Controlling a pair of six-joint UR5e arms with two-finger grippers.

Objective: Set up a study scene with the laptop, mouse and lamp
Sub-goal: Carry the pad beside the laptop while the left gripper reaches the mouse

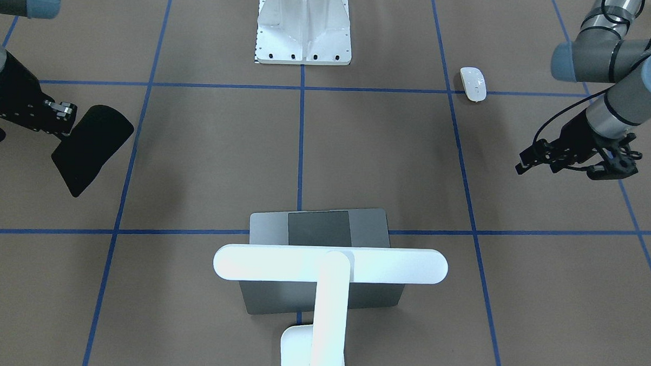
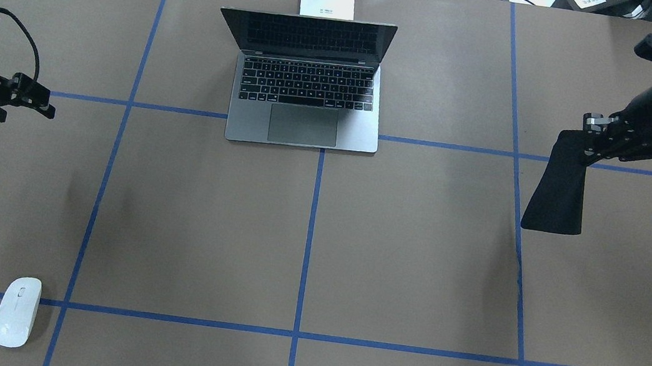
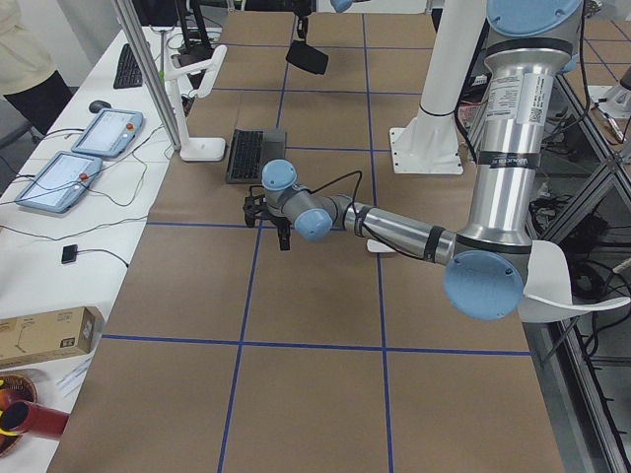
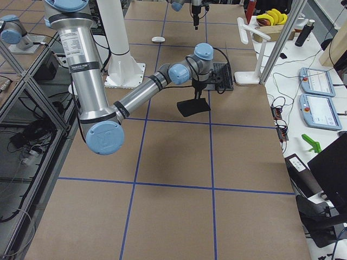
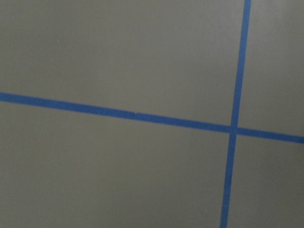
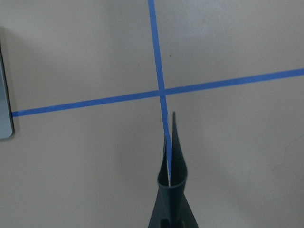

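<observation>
Behind the laptop [image 2: 307, 89], the lamp [image 2: 327, 2] carries a small base label, unreadable.

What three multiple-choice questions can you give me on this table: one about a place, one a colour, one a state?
1. Where does the mouse lie?
A. On the robot's left, at the near side of the table
B. At the table's middle
C. On the robot's right, at the far edge

2. What colour is the mat that hangs from the right gripper?
A. White
B. Blue
C. Black

3. How does the laptop stand?
A. Shut flat
B. Open, with the keyboard showing
C. Upside down

Answers:
1 A: the overhead view shows it low on the left, beside a tape crossing.
2 C: the mat is plain black in every view that shows it.
3 B: the keys and trackpad are in plain sight and the screen is raised.
</observation>
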